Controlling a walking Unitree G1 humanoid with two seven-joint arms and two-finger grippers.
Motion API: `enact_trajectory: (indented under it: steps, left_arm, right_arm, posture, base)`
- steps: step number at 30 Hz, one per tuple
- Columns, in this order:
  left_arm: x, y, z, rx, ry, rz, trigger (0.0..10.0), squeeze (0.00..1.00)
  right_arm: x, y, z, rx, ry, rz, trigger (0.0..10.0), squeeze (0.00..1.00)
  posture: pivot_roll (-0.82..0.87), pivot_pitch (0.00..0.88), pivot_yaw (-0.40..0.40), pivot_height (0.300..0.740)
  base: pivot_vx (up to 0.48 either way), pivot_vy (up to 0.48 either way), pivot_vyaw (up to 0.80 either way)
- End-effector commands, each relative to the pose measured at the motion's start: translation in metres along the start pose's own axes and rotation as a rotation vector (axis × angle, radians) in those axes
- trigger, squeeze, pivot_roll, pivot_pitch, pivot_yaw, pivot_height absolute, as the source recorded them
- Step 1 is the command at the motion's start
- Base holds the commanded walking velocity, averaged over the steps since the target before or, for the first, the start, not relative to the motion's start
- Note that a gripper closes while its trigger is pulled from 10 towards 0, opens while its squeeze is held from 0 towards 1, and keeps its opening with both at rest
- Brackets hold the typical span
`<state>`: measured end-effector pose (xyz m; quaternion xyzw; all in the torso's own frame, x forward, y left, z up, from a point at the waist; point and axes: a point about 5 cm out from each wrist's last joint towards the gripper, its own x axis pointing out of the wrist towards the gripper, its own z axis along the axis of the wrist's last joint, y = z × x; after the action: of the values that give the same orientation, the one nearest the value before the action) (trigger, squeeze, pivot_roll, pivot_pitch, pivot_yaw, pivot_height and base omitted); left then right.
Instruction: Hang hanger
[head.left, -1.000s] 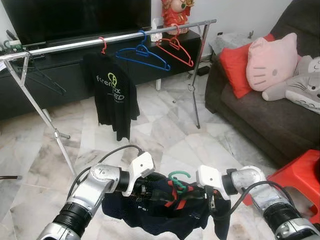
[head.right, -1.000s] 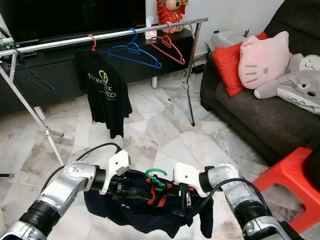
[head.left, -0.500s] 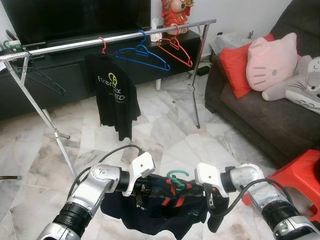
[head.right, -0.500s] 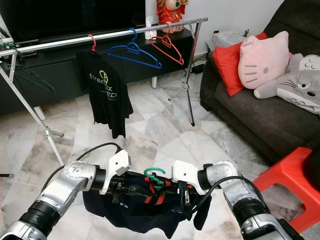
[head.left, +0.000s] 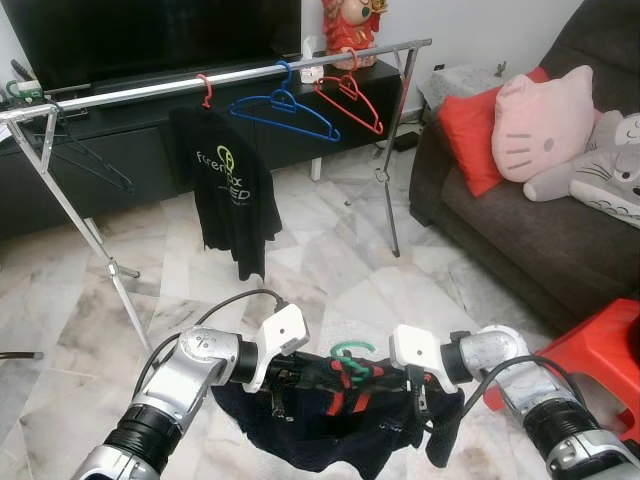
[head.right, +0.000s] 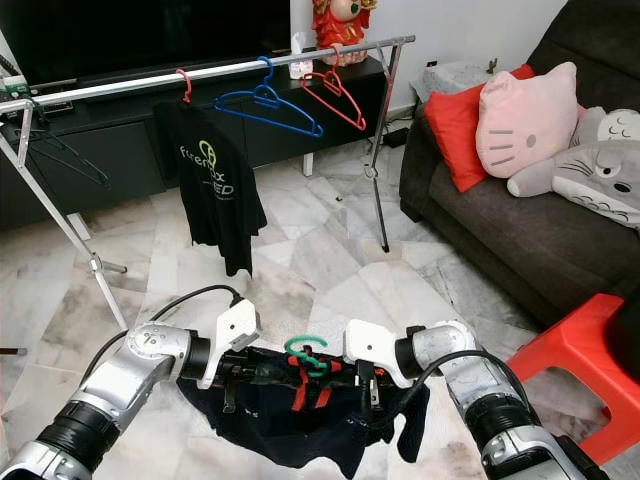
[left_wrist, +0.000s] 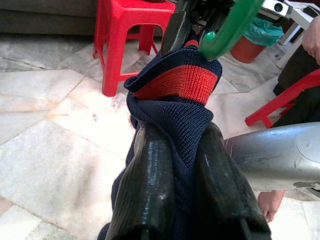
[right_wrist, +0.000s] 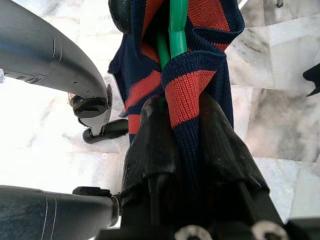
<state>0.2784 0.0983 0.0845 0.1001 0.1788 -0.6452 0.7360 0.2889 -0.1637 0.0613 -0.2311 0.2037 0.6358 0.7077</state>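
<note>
**Student:** What is held, and where does it sit?

**Instructor:** A green plastic hanger carrying a navy knit garment with red stripes hangs low in front of the robot, between the two arms and well short of the silver metal clothes rail. The rail already holds a red hanger with a black printed T-shirt, a bare blue hanger and a bare red hanger.

**Student:** How should such a load handle?

**Instructor:** It looks light. The knit is soft and drapes, so it will likely sag and swing; the hanger is stiff and probably smooth. A hold at each shoulder, cloth pinched against the hanger, keeps the hook free.

**Student:** And the grippers?

**Instructor:** The left gripper is pressed together on the folded knit at one shoulder. The right gripper pinches knit at the other; the green bar appears to run between its fingers, though cloth hides the contact. Both forearms angle inward, wrists turned toward each other, the hook rising between them.
</note>
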Motion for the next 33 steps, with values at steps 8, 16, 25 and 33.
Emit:
enact_trajectory:
  steps: [8, 16, 25, 33]
  left_arm:
    - [0.006, -0.003, 0.002, 0.026, 0.013, -0.029, 0.0, 0.00]
    - [0.007, -0.004, 0.001, 0.027, 0.014, -0.033, 0.0, 0.00]
    - [0.007, -0.005, -0.001, 0.031, 0.025, -0.037, 0.0, 0.00]
    - [0.006, -0.004, -0.008, 0.032, 0.050, -0.018, 0.0, 0.00]
  right_arm:
    - [-0.004, -0.012, 0.011, -0.032, -0.018, -0.041, 10.0, 1.00]
    - [-0.005, -0.011, 0.012, -0.034, -0.019, -0.027, 10.0, 1.00]
    - [-0.008, -0.010, 0.013, -0.038, -0.021, 0.009, 10.0, 1.00]
    - [-0.016, -0.006, 0.009, -0.042, 0.005, 0.059, 10.0, 1.00]
  posture:
    - [-0.14, 0.000, -0.053, 0.740]
    - [-0.14, 0.000, -0.054, 0.740]
    - [-0.14, 0.000, -0.056, 0.740]
    - [-0.15, 0.000, -0.058, 0.740]
  base:
    - [0.000, 0.000, 0.00]
    - [0.000, 0.000, 0.00]
    - [0.000, 0.000, 0.00]
    - [0.000, 0.000, 0.00]
